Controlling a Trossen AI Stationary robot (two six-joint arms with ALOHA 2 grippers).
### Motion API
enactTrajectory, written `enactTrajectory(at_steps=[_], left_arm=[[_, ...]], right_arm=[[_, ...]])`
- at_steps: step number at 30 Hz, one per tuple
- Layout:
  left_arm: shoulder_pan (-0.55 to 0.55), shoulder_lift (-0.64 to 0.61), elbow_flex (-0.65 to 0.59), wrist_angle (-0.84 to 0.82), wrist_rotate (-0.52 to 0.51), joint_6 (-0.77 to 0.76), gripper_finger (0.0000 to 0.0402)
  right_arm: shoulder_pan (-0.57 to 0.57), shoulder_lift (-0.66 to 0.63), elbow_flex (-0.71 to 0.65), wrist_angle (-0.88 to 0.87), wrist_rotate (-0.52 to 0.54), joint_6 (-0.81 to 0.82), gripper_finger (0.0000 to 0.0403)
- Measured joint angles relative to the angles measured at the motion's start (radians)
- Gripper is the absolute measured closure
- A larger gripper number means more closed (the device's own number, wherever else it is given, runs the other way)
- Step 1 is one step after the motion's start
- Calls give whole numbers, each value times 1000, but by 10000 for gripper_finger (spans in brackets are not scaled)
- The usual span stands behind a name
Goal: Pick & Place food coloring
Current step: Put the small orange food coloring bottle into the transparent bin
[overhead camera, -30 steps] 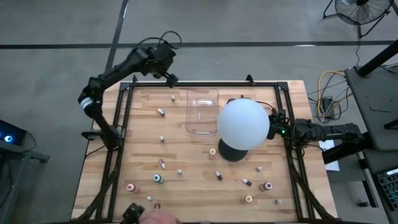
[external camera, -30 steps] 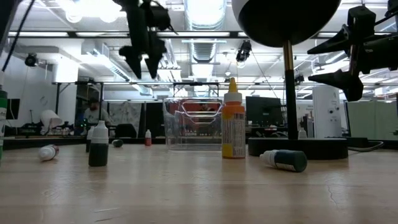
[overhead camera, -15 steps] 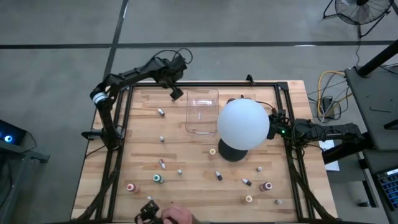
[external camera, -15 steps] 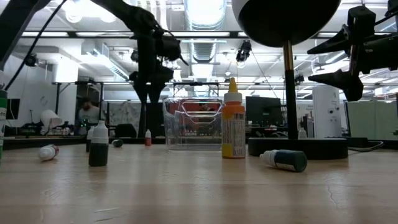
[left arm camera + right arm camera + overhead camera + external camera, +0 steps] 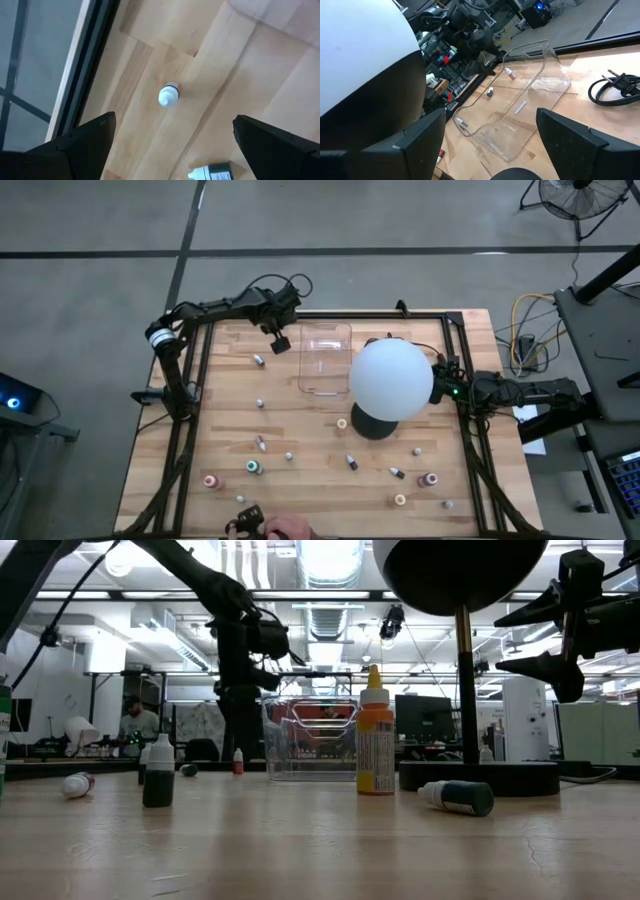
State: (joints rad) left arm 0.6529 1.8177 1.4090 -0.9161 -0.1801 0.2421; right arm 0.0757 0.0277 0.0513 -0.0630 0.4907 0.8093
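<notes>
1. Wooden worktop (image 5: 320,420) is shown strewn with food coloring bottles (image 5: 255,467), well apart from both pincers.
2. Left pincer (image 5: 279,342) is held wide and empty directly above a white-capped vial (image 5: 168,95); a clear tray (image 5: 325,358) is seen just beside it.
3. Right pincer (image 5: 490,145) is parked partly open and empty beside the white globe (image 5: 391,379).

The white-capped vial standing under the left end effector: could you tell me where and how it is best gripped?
Probably from straight above, closing on the cap or the body just below it. The vial stands upright on bare wood, its white cap facing the wrist camera between the open left end effector, with only a lying bottle nearby.
</notes>
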Motion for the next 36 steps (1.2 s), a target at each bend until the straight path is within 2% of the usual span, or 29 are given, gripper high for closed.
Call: enactTrajectory(at_steps=[14, 23, 28, 36], left_arm=[[22, 113, 26, 16, 5, 63, 30], [44, 122, 26, 42, 16, 79, 33], [47, 119, 26, 42, 42, 74, 62], [47, 119, 26, 42, 44, 52, 134]], right_arm=[[0, 0, 0, 0, 0, 0, 101], [0, 0, 0, 0, 0, 0, 101], [0, 0, 0, 0, 0, 0, 101], [0, 0, 0, 0, 0, 0, 101]])
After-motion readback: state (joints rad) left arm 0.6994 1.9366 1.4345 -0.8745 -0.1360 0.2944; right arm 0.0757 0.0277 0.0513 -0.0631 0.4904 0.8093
